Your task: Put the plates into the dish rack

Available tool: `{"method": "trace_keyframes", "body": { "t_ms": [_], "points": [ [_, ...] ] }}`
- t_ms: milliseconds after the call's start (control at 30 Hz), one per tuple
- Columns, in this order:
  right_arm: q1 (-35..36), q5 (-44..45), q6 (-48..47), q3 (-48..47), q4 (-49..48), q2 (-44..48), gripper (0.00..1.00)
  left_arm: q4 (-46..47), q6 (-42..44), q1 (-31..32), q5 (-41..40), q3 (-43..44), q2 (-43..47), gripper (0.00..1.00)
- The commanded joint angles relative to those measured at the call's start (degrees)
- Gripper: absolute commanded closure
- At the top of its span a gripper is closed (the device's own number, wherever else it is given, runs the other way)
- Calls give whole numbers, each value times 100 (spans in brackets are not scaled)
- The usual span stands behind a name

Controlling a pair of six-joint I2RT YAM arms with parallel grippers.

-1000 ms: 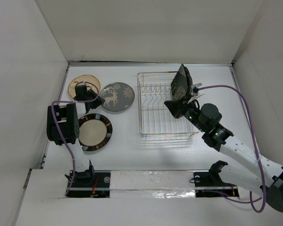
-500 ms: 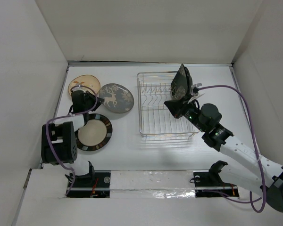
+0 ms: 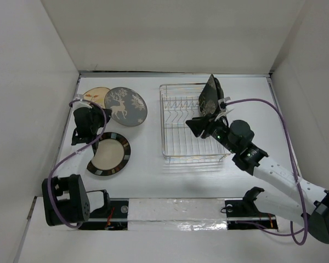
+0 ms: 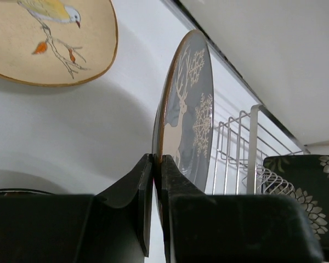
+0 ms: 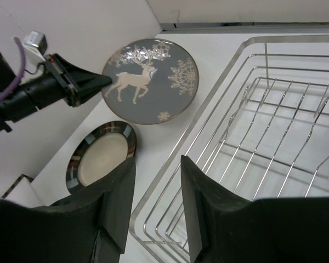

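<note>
at upper left, my left gripper [image 4: 155,164] now pinches the deer plate [image 4: 192,109], lifted; right gripper [image 5: 156,170] has opened, leaving the black plate [image 3: 210,94] racked.

Below the right gripper [image 5: 158,164], the dish rack [image 5: 296,37] is shiny chrome wire. The deer plate [image 4: 189,126] in the left gripper [image 4: 156,161] has a glossy grey glaze. Both grippers look matt black plastic.
</note>
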State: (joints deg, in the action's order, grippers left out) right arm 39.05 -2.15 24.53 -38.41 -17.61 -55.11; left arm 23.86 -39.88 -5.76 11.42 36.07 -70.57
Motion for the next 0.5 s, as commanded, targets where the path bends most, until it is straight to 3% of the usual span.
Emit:
{"method": "trace_keyframes", "body": {
  "t_ms": [0, 267, 467],
  "points": [
    [42, -224, -89, -43, -436, -131, 49, 621, -135, -48, -253, 198, 797, 100],
    [225, -664, 78, -78, -788, -377, 29, 409, -142, -101, -123, 786, 1501, 100],
    [226, -391, 297, -719, -639, -1009, 7, 680, -626, -101, 597, 683, 1712, 100]
  ]
}}
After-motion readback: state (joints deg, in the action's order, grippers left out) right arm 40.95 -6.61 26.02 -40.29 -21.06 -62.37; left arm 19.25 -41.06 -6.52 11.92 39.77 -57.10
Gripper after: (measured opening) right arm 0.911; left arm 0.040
